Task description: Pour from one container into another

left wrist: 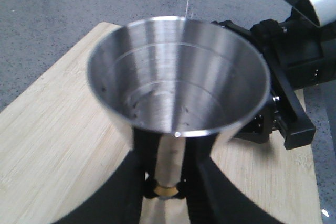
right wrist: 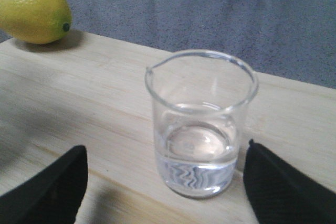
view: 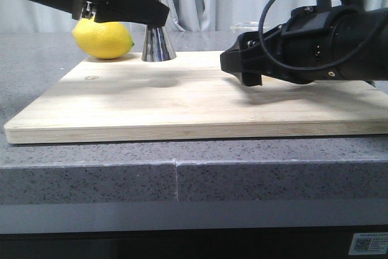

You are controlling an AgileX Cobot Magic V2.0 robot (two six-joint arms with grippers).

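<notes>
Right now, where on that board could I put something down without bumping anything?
The front strip of the board is bare, and the middle between the jigger and right gripper. Crowded: the far-left corner with the lemon, and around the beaker.

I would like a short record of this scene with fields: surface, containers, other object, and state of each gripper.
surface: pale wooden board on grey stone counter
receiving container: shiny steel hourglass jigger, upright above the board, left gripper shut at its gold-banded waist
source container: small clear glass beaker, upright, a little clear liquid inside
other object: yellow lemon beside the jigger
right gripper: open, fingers either side of beaker, not touching
</notes>
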